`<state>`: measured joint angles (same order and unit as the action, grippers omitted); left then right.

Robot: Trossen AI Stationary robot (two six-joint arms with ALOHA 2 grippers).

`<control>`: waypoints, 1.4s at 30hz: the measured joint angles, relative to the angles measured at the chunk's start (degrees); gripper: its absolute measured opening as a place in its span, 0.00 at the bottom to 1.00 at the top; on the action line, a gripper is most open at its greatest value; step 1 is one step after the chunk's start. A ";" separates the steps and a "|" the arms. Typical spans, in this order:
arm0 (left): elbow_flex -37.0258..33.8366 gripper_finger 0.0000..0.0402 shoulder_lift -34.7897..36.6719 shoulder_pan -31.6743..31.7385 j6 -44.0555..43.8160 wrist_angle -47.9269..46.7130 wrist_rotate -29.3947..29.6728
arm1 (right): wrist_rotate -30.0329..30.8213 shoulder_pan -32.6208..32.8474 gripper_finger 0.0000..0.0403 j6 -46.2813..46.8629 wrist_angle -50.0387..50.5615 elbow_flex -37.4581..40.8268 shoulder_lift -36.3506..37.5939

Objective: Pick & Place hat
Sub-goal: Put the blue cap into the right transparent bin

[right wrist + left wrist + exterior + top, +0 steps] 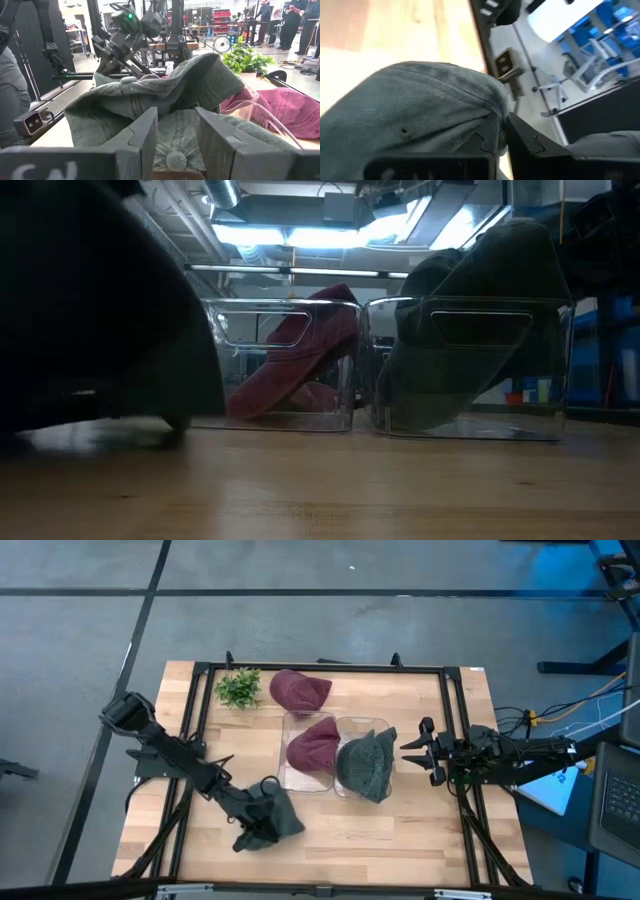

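Note:
A dark grey-green hat (pixel 285 817) sits near the table's near edge, at the end of my left gripper (pixel 262 823), which is shut on it. In the low view this hat and gripper form the dark mass (pixel 100 310) at left. Two clear bins stand mid-table. The left bin (pixel 290 775) holds a maroon hat (pixel 312 745). A green hat (pixel 366 764) drapes over the right bin (pixel 470 360). My right gripper (pixel 408 751) is open, level, just right of the green hat (pixel 165 95). A second maroon hat (pixel 298 690) lies near the far edge. My left gripper pinches the grey-green hat between its two shut fingers (pixel 490 137), on a fold at the crown's edge (pixel 495 107). The arm slants down from the table's far left. The hat bunches around the fingers, low over the wood; whether it rests there I cannot tell.
A small green plant (pixel 238 688) stands by the far left corner. A black metal frame (pixel 320 667) runs along the table's edges. Bare wood (pixel 400 830) lies along the near edge, right of the held hat. People stand in the room beyond (pixel 292 22).

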<state>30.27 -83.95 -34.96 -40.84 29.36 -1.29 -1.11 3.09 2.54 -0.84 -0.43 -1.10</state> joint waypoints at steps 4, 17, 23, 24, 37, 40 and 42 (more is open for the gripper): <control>0.13 0.03 2.22 0.21 -0.43 0.04 1.17 | 0.03 0.00 0.33 -0.01 -0.02 0.00 0.01; 0.13 0.20 1.43 2.89 1.84 -10.77 3.35 | 0.03 0.00 0.33 0.01 -0.02 0.00 -0.01; 0.13 0.36 1.43 3.29 10.78 -10.47 1.02 | 0.03 -0.01 0.33 0.00 -0.02 0.00 -0.01; 0.13 0.39 1.43 3.46 11.94 -10.47 0.04 | 0.03 0.00 0.33 0.00 -0.02 0.00 -0.01; 13.34 0.47 6.41 4.28 54.91 -28.80 -4.58 | 0.03 0.00 0.33 0.01 0.00 0.00 -0.01; 18.39 0.45 6.55 4.75 67.83 -39.27 -5.01 | 0.01 0.00 0.33 -0.01 0.02 0.00 -0.01; 21.09 0.44 6.42 4.83 75.25 -45.25 -4.26 | 0.03 0.00 0.33 0.00 -0.03 0.00 -0.01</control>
<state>51.35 -77.52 -30.14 34.42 -15.88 -5.55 -1.08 3.09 2.54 -0.87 -0.43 -1.10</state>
